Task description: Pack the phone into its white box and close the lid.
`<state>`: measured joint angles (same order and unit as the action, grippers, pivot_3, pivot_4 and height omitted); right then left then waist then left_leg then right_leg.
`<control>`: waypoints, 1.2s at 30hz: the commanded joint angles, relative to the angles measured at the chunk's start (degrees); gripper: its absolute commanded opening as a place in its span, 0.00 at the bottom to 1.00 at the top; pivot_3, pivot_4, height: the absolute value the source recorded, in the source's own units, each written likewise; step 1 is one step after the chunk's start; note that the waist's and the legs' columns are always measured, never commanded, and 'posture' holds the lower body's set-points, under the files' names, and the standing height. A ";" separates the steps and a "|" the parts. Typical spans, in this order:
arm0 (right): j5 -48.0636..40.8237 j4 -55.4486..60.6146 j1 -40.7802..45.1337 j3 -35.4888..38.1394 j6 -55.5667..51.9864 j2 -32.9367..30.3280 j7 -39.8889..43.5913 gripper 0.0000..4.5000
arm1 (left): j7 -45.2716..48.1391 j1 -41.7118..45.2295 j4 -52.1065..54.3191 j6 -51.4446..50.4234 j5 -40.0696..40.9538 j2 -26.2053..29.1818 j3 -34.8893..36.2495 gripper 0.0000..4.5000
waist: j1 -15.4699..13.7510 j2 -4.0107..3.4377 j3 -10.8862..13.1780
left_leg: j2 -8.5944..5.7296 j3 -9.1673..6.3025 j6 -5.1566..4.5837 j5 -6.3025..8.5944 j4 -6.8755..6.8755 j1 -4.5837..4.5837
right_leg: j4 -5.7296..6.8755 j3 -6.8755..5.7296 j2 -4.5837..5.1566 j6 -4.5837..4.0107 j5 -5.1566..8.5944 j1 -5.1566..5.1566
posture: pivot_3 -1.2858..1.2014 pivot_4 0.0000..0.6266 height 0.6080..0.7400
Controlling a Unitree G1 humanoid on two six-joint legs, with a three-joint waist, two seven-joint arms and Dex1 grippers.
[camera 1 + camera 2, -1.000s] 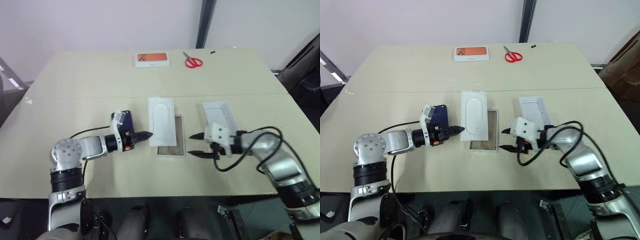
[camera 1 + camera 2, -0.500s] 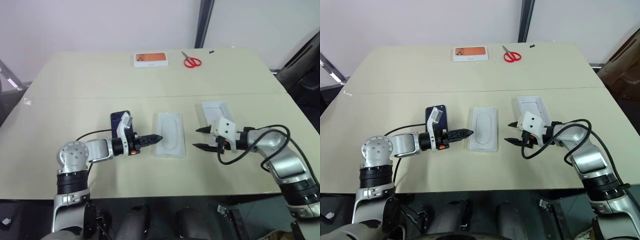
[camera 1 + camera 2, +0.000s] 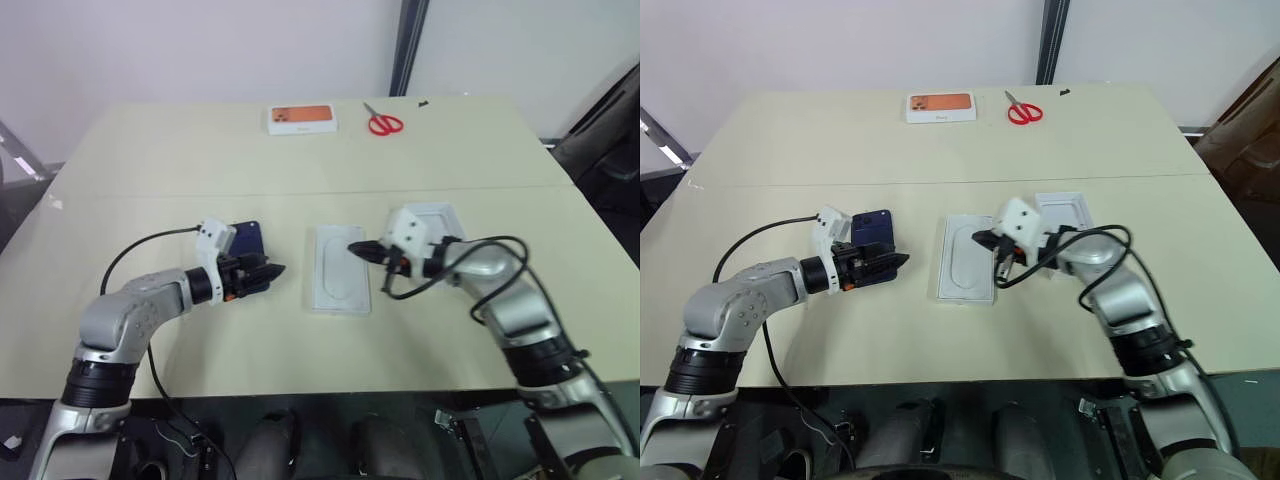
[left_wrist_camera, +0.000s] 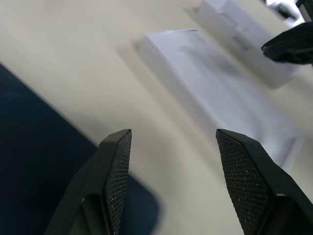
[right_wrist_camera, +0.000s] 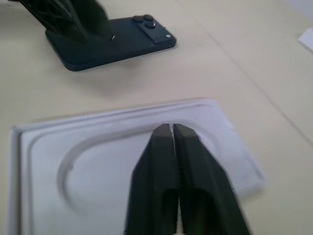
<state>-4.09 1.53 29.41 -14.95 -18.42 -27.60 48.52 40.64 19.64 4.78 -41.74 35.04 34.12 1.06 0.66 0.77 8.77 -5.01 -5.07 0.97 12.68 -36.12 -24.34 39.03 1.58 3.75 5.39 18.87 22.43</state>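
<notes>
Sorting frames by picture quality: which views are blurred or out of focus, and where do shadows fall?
Left wrist view: the phone and white insert are smeared and soft. Right wrist view: the right gripper is crisp, the table's far part soft. Left eye view: even light, faint shadows beside the scissors.

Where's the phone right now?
The phone lies flat on the table, left of the white insert, just behind the open left gripper.
</notes>
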 commanded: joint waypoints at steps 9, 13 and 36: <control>12.57 -8.15 2.45 -9.95 12.36 -1.09 0.87 0.00 | 7.34 -3.60 1.10 24.08 -5.89 -2.00 5.60 0.65 | 0.20 -0.02 0.01 | -0.03 -0.02 -0.01 0.00 0.00 -0.05 | 0.01 -0.04 0.02 0.01 0.00 0.05 | 0.52 0.24 0.95; 10.46 -4.82 0.71 -9.92 13.08 -1.81 5.29 0.00 | 7.64 -4.66 1.04 24.80 -6.08 -2.08 5.87 0.65 | 0.27 -0.02 0.01 | 0.02 -0.02 -0.05 0.02 -0.01 -0.02 | 0.02 -0.04 -0.03 0.01 0.00 0.01 | 0.52 0.24 0.95; 12.77 -22.13 20.15 -9.34 3.32 19.01 -4.30 0.00 | 0.03 7.33 -23.92 -14.56 4.30 2.62 17.40 0.65 | 0.46 0.00 0.01 | -0.01 -0.10 0.01 -0.01 -0.05 -0.01 | 0.19 -0.11 -0.08 0.02 0.00 0.30 | 0.52 0.24 0.95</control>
<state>7.70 -19.26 47.62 -23.33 -14.30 -9.52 44.29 40.92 25.55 -19.04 -53.75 37.90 36.66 17.34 1.11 0.77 8.78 -5.02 -5.18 0.98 12.67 -36.16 -24.35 39.24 1.48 3.68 5.41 18.87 22.74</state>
